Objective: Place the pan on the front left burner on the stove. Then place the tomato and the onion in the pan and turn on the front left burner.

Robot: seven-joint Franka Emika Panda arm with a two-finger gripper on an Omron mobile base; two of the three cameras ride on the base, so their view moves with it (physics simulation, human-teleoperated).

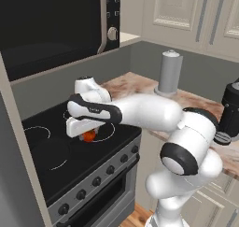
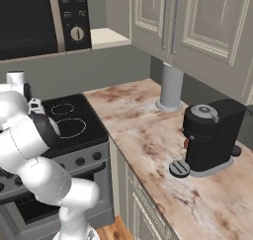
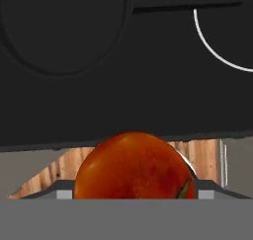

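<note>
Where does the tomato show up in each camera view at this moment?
Left base view: the tomato sits centre-left, under the white hand, over the stove.
Right base view: I cannot make it out; the arm covers the stove's left part.
Hand view: it takes up the bottom centre, below the black cooktop glass.
Shared landmark: the white burner ring on the black glass.

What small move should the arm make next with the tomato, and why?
Probably carry the tomato forward over the pan: it appears held in the gripper near the front edge of the stove, and the pan lies ahead.
</note>
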